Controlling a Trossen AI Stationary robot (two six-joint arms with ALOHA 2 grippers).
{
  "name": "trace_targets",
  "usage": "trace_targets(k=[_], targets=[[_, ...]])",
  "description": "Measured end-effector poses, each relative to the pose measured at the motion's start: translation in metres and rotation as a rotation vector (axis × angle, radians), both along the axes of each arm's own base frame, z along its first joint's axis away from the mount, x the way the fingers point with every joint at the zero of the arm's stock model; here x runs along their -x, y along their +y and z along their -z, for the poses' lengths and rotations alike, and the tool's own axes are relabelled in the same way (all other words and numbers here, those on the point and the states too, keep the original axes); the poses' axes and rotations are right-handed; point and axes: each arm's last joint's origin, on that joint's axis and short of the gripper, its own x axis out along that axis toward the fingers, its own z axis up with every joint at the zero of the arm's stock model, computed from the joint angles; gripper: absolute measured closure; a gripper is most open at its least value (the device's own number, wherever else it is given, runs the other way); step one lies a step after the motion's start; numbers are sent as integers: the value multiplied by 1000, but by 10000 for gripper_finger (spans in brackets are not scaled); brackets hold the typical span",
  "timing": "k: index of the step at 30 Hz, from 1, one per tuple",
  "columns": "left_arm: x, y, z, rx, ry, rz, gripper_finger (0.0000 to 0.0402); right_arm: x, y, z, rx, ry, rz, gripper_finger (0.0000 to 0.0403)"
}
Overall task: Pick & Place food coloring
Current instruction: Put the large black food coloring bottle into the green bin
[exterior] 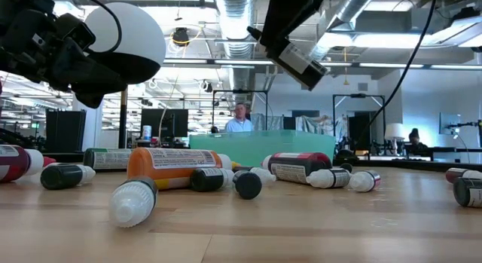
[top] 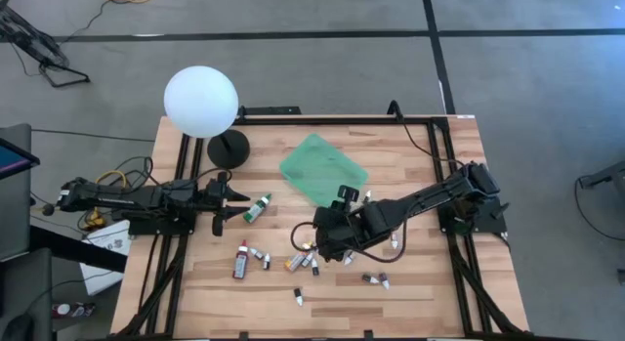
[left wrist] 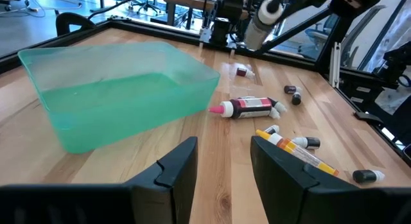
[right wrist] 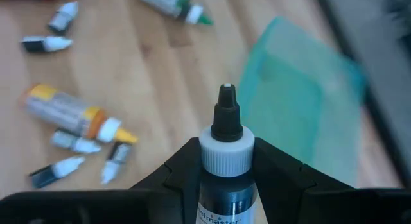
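Above the table, right jaws clamp a white-capped bottle [right wrist: 226, 161]; left jaws stand empty, apart

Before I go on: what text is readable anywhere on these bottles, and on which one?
"...master": only this part of the word shows, on the label of the white-collared bottle held in the right gripper.
Labels on the orange-capped bottle and the red-labelled bottle in the low view: print too small to read.
Green tray: no text.
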Motion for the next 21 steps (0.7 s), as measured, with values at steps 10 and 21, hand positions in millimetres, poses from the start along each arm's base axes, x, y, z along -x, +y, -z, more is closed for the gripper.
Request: trace_targets(k=[10, 21], targets=[[0, -1, 0, 59, 3, 8, 264, 36, 15, 1, 241, 45, 153, 285], [0, 2, -3, 108, -34, -78, 264, 81, 35, -30, 266, -38, 145, 285]])
